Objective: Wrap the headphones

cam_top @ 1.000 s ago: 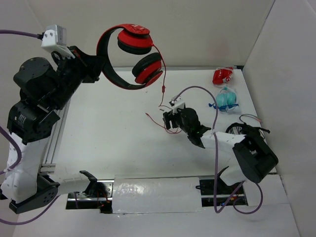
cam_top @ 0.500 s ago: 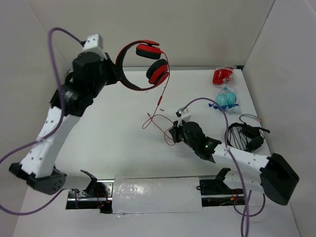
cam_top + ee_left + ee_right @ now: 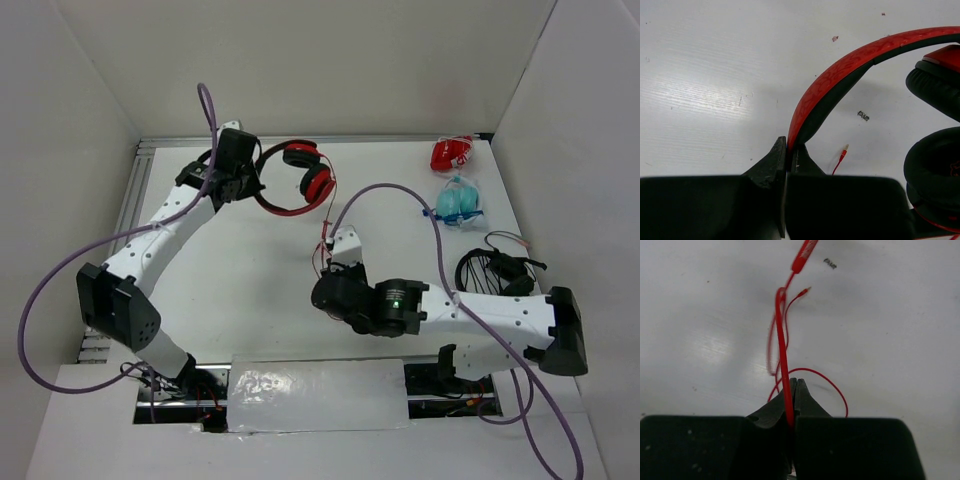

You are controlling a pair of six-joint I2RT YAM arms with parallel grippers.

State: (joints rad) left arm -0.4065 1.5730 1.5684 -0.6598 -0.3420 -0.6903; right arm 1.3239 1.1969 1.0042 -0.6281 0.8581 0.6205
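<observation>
The left arm has dropped and reached out since a second ago, so the headphones (image 3: pixel 300 175), which hung high, now sit lower over the far middle of the bench (image 3: pixel 230 290), and the right tool, then gaping, has nipped shut. On the left, the left tool (image 3: pixel 787 146) is clamped on the edge of the headband (image 3: pixel 840 75), jaws tight together with the red band pinched between them. The two black ear pads (image 3: pixel 935 170) hang off to its right, well clear of the bench. That band looks to me like a light, springy hoop, stiff enough to be carried by one point on its arch, while the pads are soft and would squash or slip, so the band seems the right place to hold. Further right, the cable (image 3: pixel 782 340) trails in loose loops across the bench, its plug (image 3: pixel 845 147) lying free. The right tool (image 3: pixel 793 385) is closed on one strand of it. I reckon that thin cable is limp and slick, likely to slide through a pinch or tangle, so winding it wants short holds taken near the taut part. Far right lie a red packet (image 3: pixel 452 153) and a teal packet (image 3: pixel 460 200), well apart from all this.
</observation>
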